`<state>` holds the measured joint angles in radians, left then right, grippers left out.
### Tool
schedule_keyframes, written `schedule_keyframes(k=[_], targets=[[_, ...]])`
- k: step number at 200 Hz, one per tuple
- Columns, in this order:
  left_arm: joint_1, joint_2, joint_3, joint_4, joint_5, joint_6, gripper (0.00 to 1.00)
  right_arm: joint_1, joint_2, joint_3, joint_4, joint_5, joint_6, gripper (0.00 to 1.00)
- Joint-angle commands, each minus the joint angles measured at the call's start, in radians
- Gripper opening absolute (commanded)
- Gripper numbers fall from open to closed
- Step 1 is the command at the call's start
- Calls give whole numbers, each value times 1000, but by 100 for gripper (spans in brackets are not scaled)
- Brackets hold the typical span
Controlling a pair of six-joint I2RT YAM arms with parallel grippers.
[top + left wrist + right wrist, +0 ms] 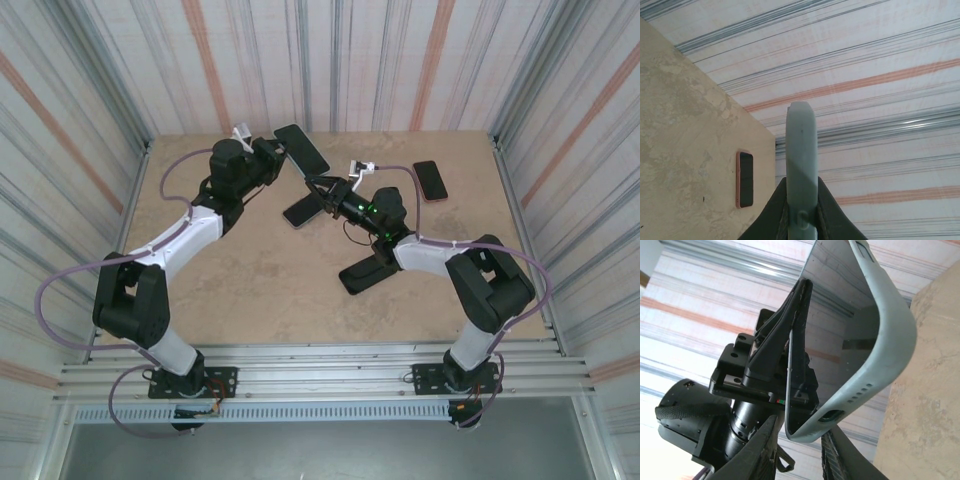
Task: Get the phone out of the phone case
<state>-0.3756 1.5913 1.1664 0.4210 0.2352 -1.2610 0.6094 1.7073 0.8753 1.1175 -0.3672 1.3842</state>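
We hold the phone case (801,150) up off the table (260,290), the left gripper (801,210) clamped on one end so the other end stays free, with the phone (840,315) inside. The right gripper (800,452) straddles that free corner, jaws narrow, probably to peel the case away; we cannot tell whether it grips.

My left arm (190,232) and right arm (440,256) combine black joints with white links. A lilac cable (58,278) follows each; my left gripper (801,181) has black wedge fingers (772,221).
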Motion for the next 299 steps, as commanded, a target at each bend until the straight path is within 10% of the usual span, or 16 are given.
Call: schedule_keyframes(k=[1,106,220,299], targets=[[-9,-14,20,73,10,-12,0,3,14,31,42,-11,22,23],[0,-48,67,27,98,-148,0,-16,17,6,-38,-47,-121,0],[4,-52,114,35,204,-147,0,-54,-75,-10,-321,-29,-346,0],[87,14,84,233,387,130,0,-138,-195,-23,-379,-258,-520,47]])
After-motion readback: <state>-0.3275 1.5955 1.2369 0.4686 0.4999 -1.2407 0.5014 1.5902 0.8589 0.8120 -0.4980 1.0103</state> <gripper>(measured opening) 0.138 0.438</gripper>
